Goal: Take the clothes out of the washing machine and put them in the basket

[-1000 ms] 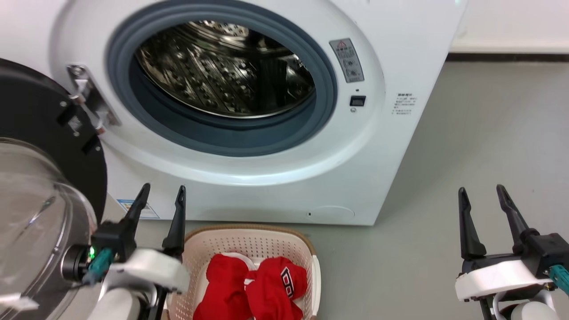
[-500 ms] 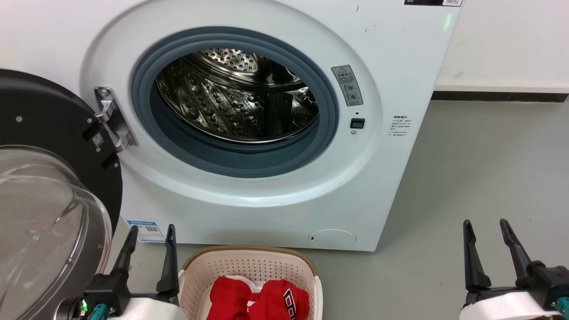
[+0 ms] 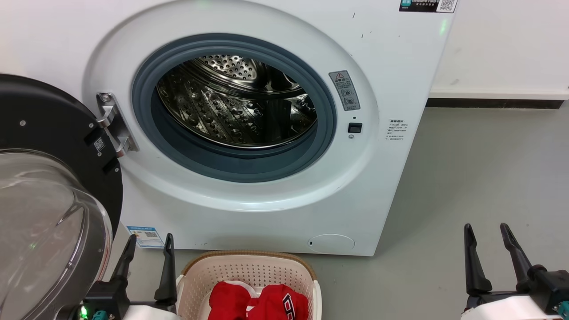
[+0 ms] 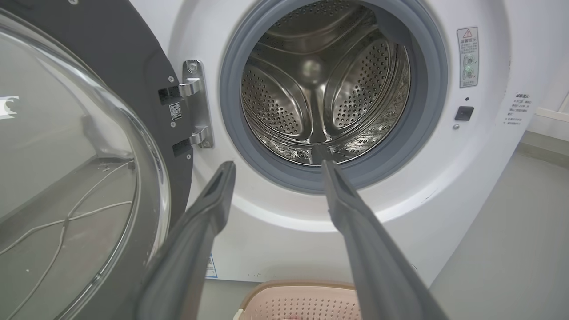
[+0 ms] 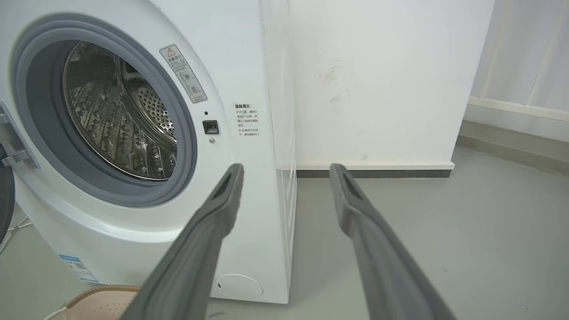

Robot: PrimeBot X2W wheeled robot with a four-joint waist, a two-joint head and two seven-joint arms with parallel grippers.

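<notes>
The left gripper (image 3: 150,240) stands at the lower left of the head view, its two long dark fingers (image 3: 167,271) pointing up with the jaws parted. A green light (image 3: 83,312) glows on the black body below the jaws. The right gripper (image 3: 485,229) stands the same way at the lower right, jaws parted, above a white wrist (image 3: 502,311).

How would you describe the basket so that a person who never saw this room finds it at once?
Find the big white washing machine with its round door swung open. On the grey floor right before it, below the port, stands the basket. It is the one cream perforated container with a brown rim, and red clothes lie inside.
</notes>
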